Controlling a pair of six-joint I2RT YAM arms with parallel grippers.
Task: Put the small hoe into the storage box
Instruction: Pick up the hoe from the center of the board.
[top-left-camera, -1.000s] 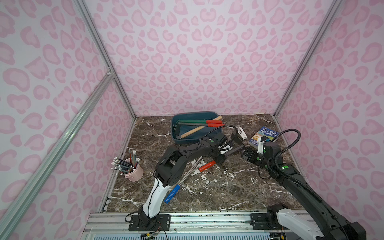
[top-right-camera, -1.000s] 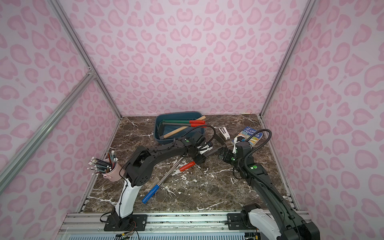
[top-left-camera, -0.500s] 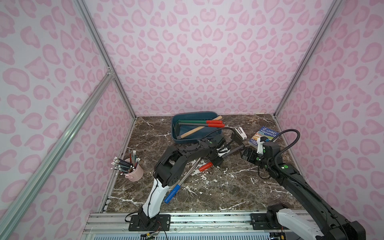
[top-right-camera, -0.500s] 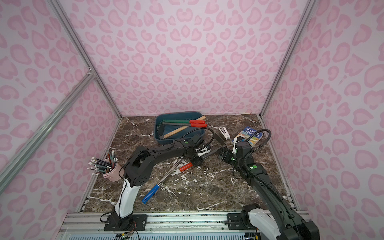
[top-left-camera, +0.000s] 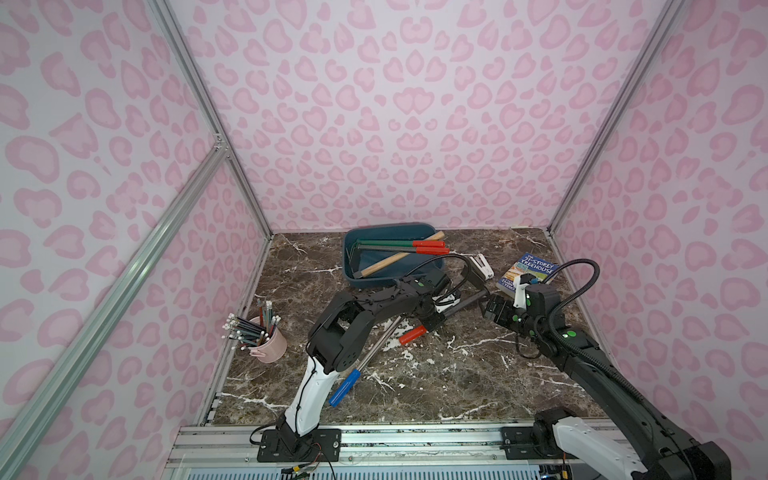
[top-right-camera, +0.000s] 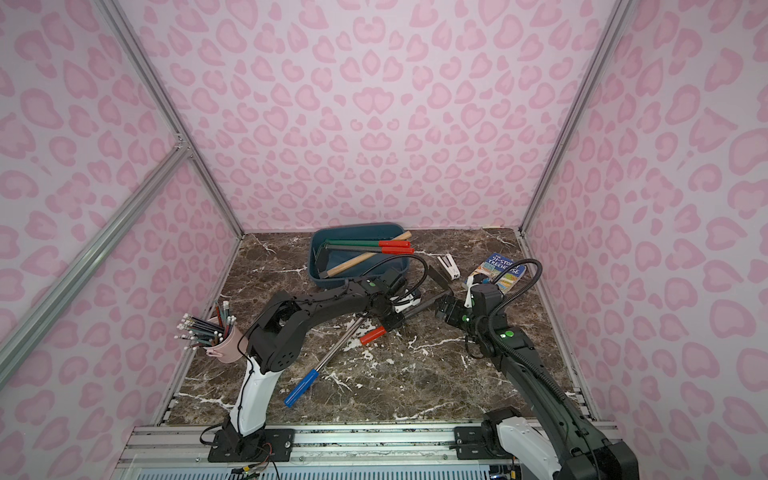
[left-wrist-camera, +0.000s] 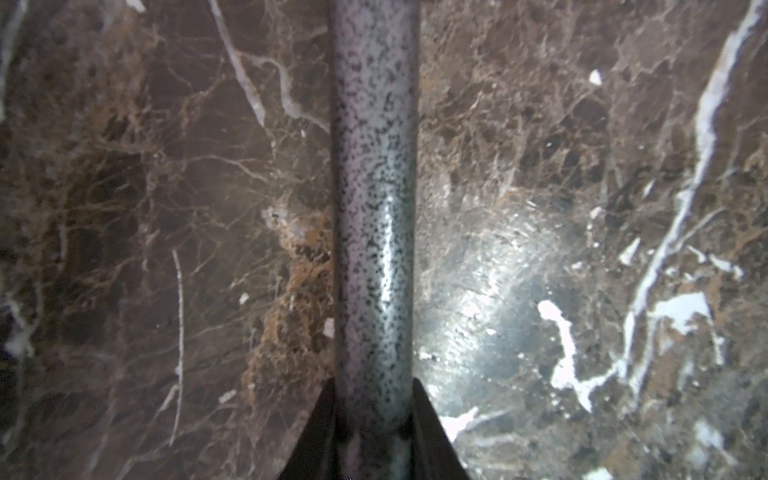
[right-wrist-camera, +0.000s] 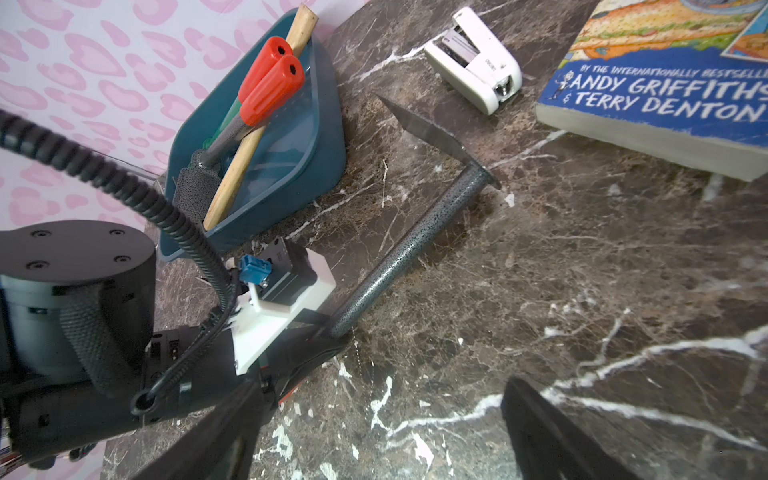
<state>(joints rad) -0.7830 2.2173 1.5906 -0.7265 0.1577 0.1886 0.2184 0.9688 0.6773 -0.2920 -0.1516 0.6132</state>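
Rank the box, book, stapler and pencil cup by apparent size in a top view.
1. box
2. book and pencil cup: look about alike, so left unranked
3. stapler

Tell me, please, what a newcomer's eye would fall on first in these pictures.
First come the pink leopard-print walls all around the brown marble table. Then, at the table's middle, the left claw is shut on the speckled grey metal shaft of the small hoe. At the back edge stands the dark teal-blue plastic tub, with red-handled tools in it.
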